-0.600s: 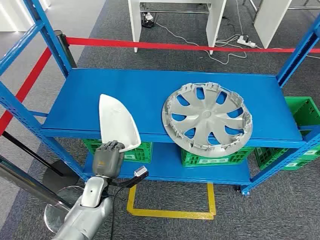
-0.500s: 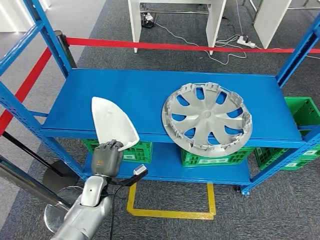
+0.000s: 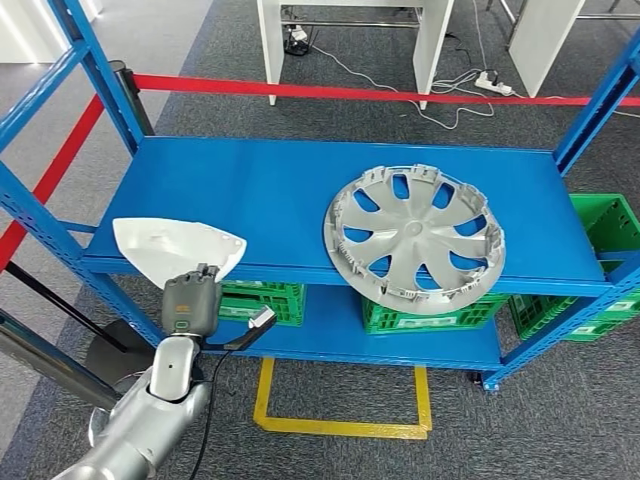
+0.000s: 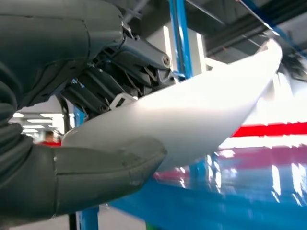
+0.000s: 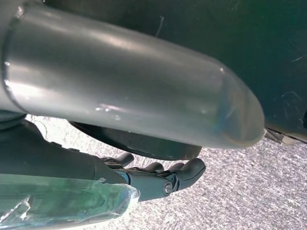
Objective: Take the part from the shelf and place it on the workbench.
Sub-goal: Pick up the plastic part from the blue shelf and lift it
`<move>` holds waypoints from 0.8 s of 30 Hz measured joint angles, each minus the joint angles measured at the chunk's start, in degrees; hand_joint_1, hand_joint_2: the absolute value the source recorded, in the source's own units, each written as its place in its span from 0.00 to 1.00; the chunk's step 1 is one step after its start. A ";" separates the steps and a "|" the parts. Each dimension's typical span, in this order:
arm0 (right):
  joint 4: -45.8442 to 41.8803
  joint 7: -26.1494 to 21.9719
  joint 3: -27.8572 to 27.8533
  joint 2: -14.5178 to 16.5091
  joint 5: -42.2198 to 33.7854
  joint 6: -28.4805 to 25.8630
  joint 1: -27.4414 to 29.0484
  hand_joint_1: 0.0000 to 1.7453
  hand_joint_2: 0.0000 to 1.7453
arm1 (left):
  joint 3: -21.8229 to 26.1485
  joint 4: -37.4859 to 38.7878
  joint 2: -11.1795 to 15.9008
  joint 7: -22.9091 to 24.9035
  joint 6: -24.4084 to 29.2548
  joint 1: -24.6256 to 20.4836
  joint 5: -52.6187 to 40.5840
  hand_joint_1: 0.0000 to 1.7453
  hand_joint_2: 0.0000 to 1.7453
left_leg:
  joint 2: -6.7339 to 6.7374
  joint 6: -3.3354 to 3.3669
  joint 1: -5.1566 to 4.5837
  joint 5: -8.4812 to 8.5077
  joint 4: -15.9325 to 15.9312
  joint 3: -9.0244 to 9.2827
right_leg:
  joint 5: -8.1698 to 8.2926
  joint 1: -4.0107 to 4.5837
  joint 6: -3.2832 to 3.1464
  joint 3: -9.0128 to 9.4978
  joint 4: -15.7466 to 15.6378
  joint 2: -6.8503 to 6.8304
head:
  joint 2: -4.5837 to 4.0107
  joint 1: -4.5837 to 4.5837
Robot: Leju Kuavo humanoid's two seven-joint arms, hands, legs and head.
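The white part (image 3: 177,247) was held pinched between thumb and fingers (image 4: 108,91) of the left hand (image 3: 189,305), at the front left edge of the blue shelf (image 3: 302,190); the lifting-off step was judged in hand. A turn toward the worktop was called for next. The right hand (image 5: 159,179) hung holding nothing, fingers loosely extended; no legible writing was seen.

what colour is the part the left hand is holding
White, glossy plastic; the part held by the left hand shows best in the head view.
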 joint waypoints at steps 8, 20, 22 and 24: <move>0.08 -0.25 0.00 0.01 0.48 -0.29 -0.01 0.00 0.00 | -22.91 -0.40 4.84 13.67 -2.64 -11.32 -0.02 1.00 1.00 | 0.01 0.03 -0.04 0.02 0.00 -0.05 | 0.04 -0.02 0.00 0.00 0.00 0.05 | 0.00 0.01; 0.09 -0.40 0.00 0.01 0.41 -0.62 0.00 0.00 0.00 | -34.98 -5.10 7.40 13.98 -10.62 -21.74 -0.02 1.00 1.00 | 0.02 0.03 -0.02 0.02 0.01 -0.10 | 0.04 -0.01 -0.02 -0.09 0.00 0.06 | 0.00 -0.01; 0.09 -0.51 0.00 0.01 0.41 -0.71 0.00 0.00 0.00 | -36.12 -6.57 7.61 14.02 -11.38 -23.18 -0.02 1.00 1.00 | 0.02 0.03 -0.02 0.02 0.01 -0.10 | 0.04 -0.01 -0.02 -0.08 0.00 0.06 | 0.00 -0.01; 0.09 -0.59 0.00 0.01 0.41 -0.81 0.00 0.00 0.00 | -36.88 -7.83 7.78 14.03 -11.66 -24.06 -0.01 1.00 1.00 | 0.02 0.03 -0.02 0.02 0.01 -0.10 | 0.04 -0.02 -0.02 -0.08 0.01 0.07 | 0.00 0.00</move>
